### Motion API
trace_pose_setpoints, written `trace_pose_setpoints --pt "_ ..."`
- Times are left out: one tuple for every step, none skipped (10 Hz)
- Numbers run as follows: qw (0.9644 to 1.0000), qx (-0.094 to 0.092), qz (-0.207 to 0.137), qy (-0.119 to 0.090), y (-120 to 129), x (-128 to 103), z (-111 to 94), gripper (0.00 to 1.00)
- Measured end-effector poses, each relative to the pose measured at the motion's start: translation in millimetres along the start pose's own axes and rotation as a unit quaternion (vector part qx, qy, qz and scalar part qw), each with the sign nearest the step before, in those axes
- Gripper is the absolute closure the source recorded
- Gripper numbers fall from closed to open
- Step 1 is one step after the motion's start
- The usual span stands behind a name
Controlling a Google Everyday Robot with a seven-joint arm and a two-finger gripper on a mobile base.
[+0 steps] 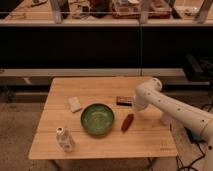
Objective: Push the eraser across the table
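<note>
Left to right on the table (90, 86): small bottle (65, 139), pale block (74, 104), green bowl (97, 119), red oval thing (127, 122). Then there's the eraser (124, 101) toward the back right, with the hand (134, 104) just beside its right end. Can't tell if the hand is open or closed. I'd keep it low and square behind that short end and push slowly left, so the eraser slides straight, not spinning toward the bowl.

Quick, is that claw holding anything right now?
Claw: down at the table, right beside the eraser; open, closed or holding cannot be told.
</note>
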Motion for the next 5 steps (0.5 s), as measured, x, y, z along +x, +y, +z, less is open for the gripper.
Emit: trace_pose_setpoints --pt "1.0000 0.000 0.000 -0.001 0.8 0.3 -0.2 1.00" --pt "0.9999 0.000 0.009 -0.013 0.9 -1.7 3.7 1.00" --pt "0.9995 -0.001 0.024 -0.022 3.2 0.7 9.1 1.00" --pt "0.9986 0.004 0.043 -0.029 2.1 9.2 12.1 1.00" --pt "0.9976 0.010 0.062 -0.028 -0.3 22.5 11.4 1.00"
